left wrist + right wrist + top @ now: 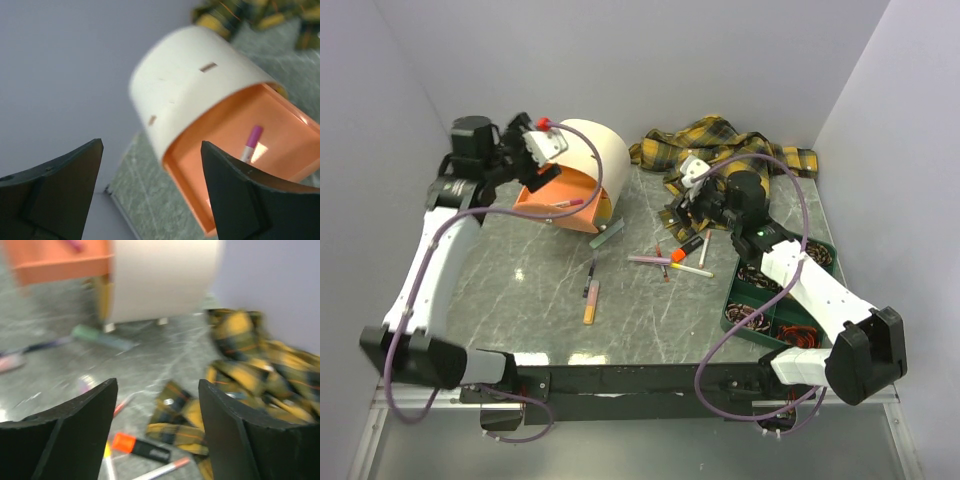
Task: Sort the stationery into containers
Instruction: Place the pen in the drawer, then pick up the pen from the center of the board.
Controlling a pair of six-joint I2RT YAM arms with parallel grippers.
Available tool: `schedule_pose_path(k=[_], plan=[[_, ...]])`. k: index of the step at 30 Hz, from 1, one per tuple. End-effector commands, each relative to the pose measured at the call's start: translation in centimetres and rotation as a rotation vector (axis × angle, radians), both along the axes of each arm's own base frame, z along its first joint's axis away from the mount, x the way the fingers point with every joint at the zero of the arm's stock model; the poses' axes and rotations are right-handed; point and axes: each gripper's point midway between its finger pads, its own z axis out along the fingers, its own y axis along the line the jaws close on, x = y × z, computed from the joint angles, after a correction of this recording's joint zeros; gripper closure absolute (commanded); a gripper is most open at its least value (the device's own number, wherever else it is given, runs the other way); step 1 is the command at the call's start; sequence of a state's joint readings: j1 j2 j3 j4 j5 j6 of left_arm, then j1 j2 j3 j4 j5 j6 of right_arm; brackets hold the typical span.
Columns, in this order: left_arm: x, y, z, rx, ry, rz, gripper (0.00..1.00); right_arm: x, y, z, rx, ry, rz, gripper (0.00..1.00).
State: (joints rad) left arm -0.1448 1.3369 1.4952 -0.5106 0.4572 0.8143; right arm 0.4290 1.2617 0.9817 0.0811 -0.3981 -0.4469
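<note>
Nearest to me on the right, the dark green tray (729, 300) sits partly under my right arm, with coils of rubber bands (757, 275) in its compartments. Left of centre on the grey table (510, 290) an orange highlighter (590, 303) lies lengthwise, with a dark pen (592, 267) just beyond it. In the middle is a small heap of pens (658, 260) crossing one another, and a white marker (694, 270) with a yellow end lies at its right side.

My right claw (684, 222) (157, 430) is over the far side of that heap. Its jaws stand wide with nothing between them. Through its wrist camera I see a black marker with an orange cap (140, 447) on the table below, just beside a corner of the plaid shirt (250, 365).

Further on, a pale green clip (607, 236) (102, 337) lies right in front of the cream drum box (595, 150) (190, 95). The box's orange drawer (545, 205) (280, 150) is pulled out, and a pink-capped pen (565, 204) (251, 141) lies inside it. My left claw (535, 160) (150, 190) hangs above the drawer's far left end, jaws spread wide and empty.

The shirt (720, 140) is bunched at the far right, against the back wall.
</note>
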Motion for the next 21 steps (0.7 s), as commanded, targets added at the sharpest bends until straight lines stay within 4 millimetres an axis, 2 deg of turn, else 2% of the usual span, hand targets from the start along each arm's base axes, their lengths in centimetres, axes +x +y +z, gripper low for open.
schedule_pose_path(k=[1, 3, 4, 6, 7, 8, 9, 10, 11, 12, 13, 14, 18, 21], plan=[[-4.0, 2.5, 8.5, -0.112, -0.24, 0.143, 0.13, -3.6, 2.4, -0.4, -0.027, 0.062, 0.257, 0.25], [-5.2, 4.2, 7.3, -0.165, -0.201, 0.254, 0.09, -5.3, 3.5, -2.1, -0.066, 0.108, 0.385, 0.24], [-5.3, 4.8, 5.5, -0.19, -0.152, 0.303, 0.06, -5.9, 3.8, -2.9, -0.092, 0.117, 0.433, 0.24], [-6.5, 6.1, 4.0, -0.334, -0.057, 0.418, 0.03, -7.0, 4.1, -5.5, -0.202, 0.144, 0.529, 0.27], [-7.1, 7.1, 2.4, -0.381, -0.008, 0.466, 0.02, -6.7, 4.3, -5.5, -0.235, 0.138, 0.543, 0.28], [-7.7, 7.2, 1.3, -0.478, 0.061, 0.501, 0.02, -7.4, 3.6, -7.1, -0.3, 0.189, 0.577, 0.31], [-8.1, 7.1, 0.3, -0.525, 0.106, 0.496, 0.01, -7.2, 3.5, -9.2, -0.343, 0.259, 0.598, 0.33], [-8.8, 8.4, -1.2, -0.567, 0.132, 0.549, 0.0, -6.6, 3.6, -8.8, -0.375, 0.261, 0.612, 0.34], [-9.1, 8.6, -2.0, -0.634, 0.171, 0.574, 0.0, -7.5, 2.8, -10.2, -0.426, 0.341, 0.644, 0.35], [-9.4, 8.8, -2.5, -0.666, 0.19, 0.586, 0.0, -7.3, 2.6, -12.5, -0.463, 0.431, 0.655, 0.37], [-9.9, 9.8, -3.4, -0.684, 0.196, 0.622, 0.0, -7.1, 2.5, -12.4, -0.481, 0.474, 0.659, 0.37], [-10.2, 10.0, -3.6, -0.753, 0.222, 0.649, 0.0, -6.8, 2.5, -13.8, -0.494, 0.516, 0.666, 0.37], [-11.1, 11.8, -3.4, -0.805, 0.202, 0.714, 0.01, -5.6, 3.2, -15.2, -0.513, 0.485, 0.643, 0.32], [-11.3, 12.7, -2.5, -0.805, 0.173, 0.74, 0.01, -5.2, 3.8, -17.1, -0.532, 0.476, 0.621, 0.31]])
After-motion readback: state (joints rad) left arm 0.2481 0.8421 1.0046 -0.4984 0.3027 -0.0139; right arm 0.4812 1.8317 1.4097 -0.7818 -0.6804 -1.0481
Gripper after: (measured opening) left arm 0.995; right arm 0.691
